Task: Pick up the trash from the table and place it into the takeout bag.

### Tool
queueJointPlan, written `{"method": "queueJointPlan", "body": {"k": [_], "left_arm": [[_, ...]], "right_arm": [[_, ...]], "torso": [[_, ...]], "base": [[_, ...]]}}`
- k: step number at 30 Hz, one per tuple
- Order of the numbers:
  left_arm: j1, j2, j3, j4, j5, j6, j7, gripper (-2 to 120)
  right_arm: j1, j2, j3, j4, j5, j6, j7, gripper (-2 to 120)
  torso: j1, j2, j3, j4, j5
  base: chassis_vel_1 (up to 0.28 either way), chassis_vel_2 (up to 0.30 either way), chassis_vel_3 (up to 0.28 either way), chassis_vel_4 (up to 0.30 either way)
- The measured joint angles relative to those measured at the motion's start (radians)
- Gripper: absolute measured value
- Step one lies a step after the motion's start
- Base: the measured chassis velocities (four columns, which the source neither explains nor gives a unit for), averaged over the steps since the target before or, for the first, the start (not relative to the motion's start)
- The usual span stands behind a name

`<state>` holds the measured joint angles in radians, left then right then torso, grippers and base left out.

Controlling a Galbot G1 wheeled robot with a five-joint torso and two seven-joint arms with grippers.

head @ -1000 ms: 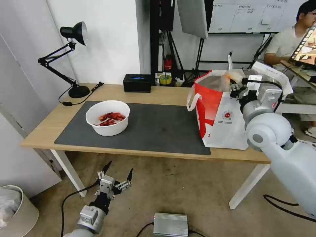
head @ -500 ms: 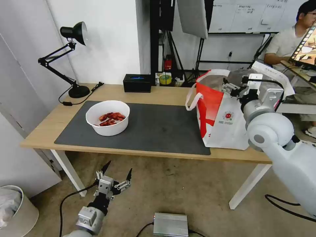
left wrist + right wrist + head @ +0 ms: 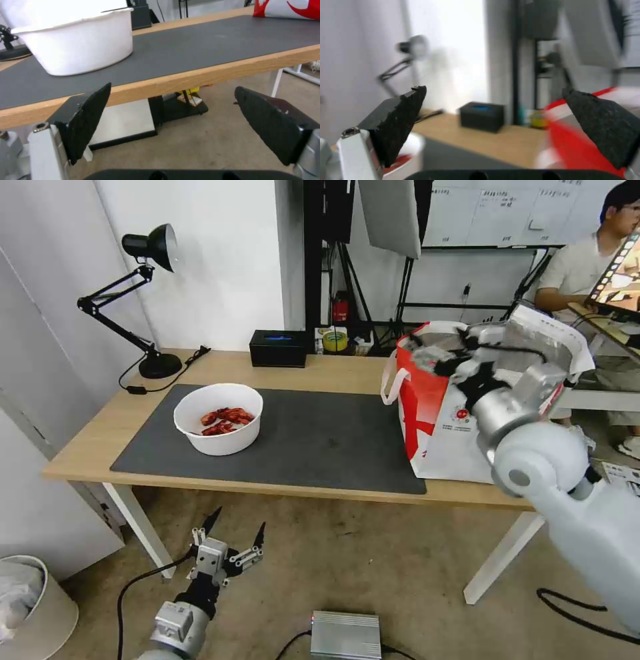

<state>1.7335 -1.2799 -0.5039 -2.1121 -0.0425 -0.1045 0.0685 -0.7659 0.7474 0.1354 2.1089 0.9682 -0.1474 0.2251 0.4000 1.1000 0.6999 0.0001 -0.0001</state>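
Note:
The trash on the table point(image 3: 320, 370) is a white round bowl point(image 3: 218, 419) of red crayfish shells, standing on the left part of the dark grey mat point(image 3: 313, 440). The white-and-red takeout bag point(image 3: 448, 423) stands open at the table's right end. My right gripper point(image 3: 443, 355) hovers over the bag's mouth; in the right wrist view it point(image 3: 493, 89) is open and holds nothing. My left gripper point(image 3: 238, 520) hangs open below the table's front edge, nearer than the bowl point(image 3: 76, 45).
A black desk lamp point(image 3: 150, 300) stands at the back left corner and a black box point(image 3: 278, 348) at the back edge. On the floor are a grey power unit point(image 3: 345, 635) and a white bin point(image 3: 30, 607). A person sits behind the bag.
The clear item that my right gripper held above the bag a second ago is gone from it. That gripper has swung left across the bag's mouth. The left arm has barely moved.

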Motion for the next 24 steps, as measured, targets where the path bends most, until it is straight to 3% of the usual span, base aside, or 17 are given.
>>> {"method": "queueJointPlan", "body": {"k": [8,11,24], "left_arm": [[-0.004,-0.001,-0.002,0.004,-0.001,-0.002,0.0,100],[-0.011,0.002,-0.001,0.008,-0.003,-0.003,0.001,100],[-0.022,0.01,0.001,0.012,-0.01,-0.003,0.002,100]], "right_arm": [[-0.133,0.009,-0.013,0.035,-0.057,0.071,-0.099,100],[-0.234,0.012,-0.013,0.03,-0.149,0.115,-0.128,100],[-0.533,0.054,-0.004,-0.008,-0.333,0.232,-0.126,100]], "torso": [[0.0,0.0,0.0,0.0,0.0],[0.0,0.0,0.0,-0.0001,0.0001],[0.0,0.0,0.0,-0.0002,0.0002]], "base": [[0.0,0.0,0.0,0.0],[0.0,0.0,0.0,0.0],[0.0,0.0,0.0,0.0]]}}
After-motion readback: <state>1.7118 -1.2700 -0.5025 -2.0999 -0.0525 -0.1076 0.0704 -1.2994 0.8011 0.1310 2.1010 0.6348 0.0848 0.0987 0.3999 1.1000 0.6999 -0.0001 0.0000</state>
